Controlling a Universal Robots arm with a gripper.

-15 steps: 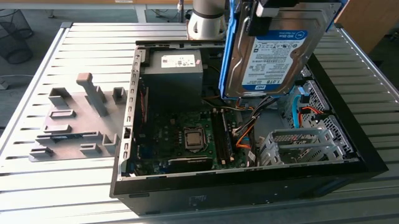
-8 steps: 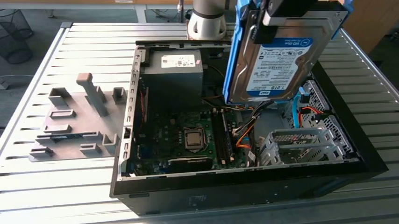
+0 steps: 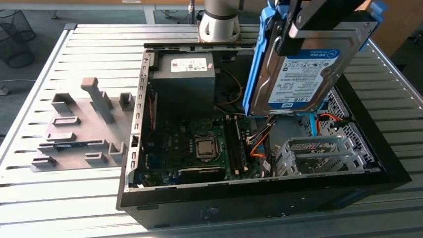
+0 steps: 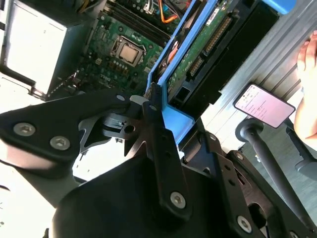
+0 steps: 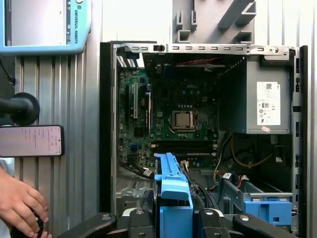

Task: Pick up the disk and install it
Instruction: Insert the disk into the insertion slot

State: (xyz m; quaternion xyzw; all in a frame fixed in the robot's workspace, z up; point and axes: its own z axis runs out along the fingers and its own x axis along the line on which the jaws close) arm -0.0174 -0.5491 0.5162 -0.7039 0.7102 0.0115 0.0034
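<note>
The disk (image 3: 300, 74), a silver hard drive with a white-and-blue label in a bright blue caddy, hangs upright and tilted above the right side of the open computer case (image 3: 264, 198). My gripper (image 3: 317, 27) is shut on its top edge, its black fingers clamping both faces. In the second wrist view the disk's green circuit-board side (image 4: 208, 44) and the caddy's blue frame (image 4: 173, 121) run away from the fingers (image 4: 153, 124). The first wrist view looks down the caddy's blue edge (image 5: 173, 188) into the case. The grey metal drive bay (image 3: 317, 153) sits below the disk.
Inside the case are a motherboard with its processor (image 3: 206, 148), a grey power supply (image 3: 185, 79) and orange cables (image 3: 259, 148). A blue bracket (image 5: 270, 208) tops the bay. A grey fixture (image 3: 79, 129) lies on the slatted table. A person's hand (image 5: 20, 201) and a phone (image 5: 30, 141) are beside the case.
</note>
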